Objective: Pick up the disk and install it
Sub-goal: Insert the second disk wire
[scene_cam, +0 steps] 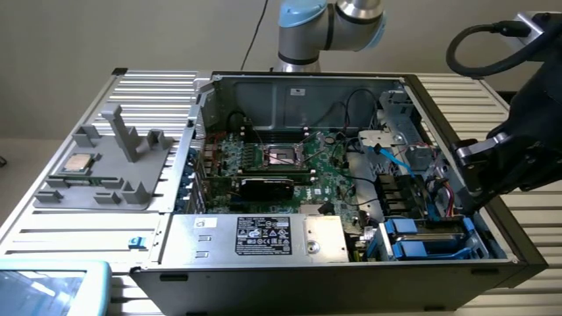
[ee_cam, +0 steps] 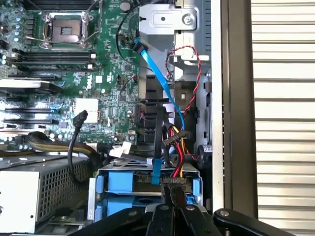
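**Drive bay at the open tower's lower corner: seating the disk**

The gripper [ee_cam: 170, 216] hangs over the drive cage with its fingers [ee_cam: 156, 221] pressed together, holding nothing. Just ahead of the fingertips the disk [ee_cam: 129, 181], in its bright blue carrier, sits in the upper slot of the cage, with a second blue-fronted drive [ee_cam: 130, 202] in the slot beneath. A bundle of power wires [ee_cam: 178, 157] and a blue SATA cable [ee_cam: 160, 81] run down to the disk's rear connector. Judged from this, the disk is already in its bay, and good practice is a straight, even push along the slot, keeping clear of the cables so none is pinched.

The computer case [scene_cam: 439, 266] lies on its side, motherboard [scene_cam: 290, 171] and power supply [scene_cam: 250, 237] exposed, on a counter [scene_cam: 149, 85] of ribbed aluminium slats. A grey fixture tray [scene_cam: 97, 184] carrying a processor chip [scene_cam: 79, 162] lies toward the exterior view's left; pale wall behind.
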Tool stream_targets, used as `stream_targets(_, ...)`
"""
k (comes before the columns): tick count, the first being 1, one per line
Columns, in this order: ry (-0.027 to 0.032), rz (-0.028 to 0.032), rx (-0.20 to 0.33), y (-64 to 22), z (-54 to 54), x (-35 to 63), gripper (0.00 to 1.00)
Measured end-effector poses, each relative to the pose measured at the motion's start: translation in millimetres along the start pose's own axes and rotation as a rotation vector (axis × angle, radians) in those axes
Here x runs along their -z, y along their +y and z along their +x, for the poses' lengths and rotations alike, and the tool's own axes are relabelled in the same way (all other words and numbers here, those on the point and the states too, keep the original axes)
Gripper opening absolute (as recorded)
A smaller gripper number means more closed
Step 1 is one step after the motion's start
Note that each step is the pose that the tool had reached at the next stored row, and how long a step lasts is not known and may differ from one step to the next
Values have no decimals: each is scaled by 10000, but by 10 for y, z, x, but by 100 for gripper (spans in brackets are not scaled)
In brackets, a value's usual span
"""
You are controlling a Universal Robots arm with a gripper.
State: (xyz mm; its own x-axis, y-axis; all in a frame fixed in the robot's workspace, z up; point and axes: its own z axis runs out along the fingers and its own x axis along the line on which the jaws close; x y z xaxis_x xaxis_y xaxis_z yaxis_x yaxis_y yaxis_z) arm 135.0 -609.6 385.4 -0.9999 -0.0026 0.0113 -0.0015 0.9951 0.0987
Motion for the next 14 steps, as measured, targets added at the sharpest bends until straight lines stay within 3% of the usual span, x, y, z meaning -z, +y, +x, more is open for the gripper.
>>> stream_targets(2,1,274,-2,13,3,12,11)
stream_targets(5,1,801,-9,31,12,12,11)
stream_targets(6,1,903,-11,46,19,15,11)
stream_targets(8,-10,936,-11,71,37,17,11)
stream_targets(10,-13,885,-10,70,36,15,11)
stream_targets(14,-14,885,-10,71,37,16,11)
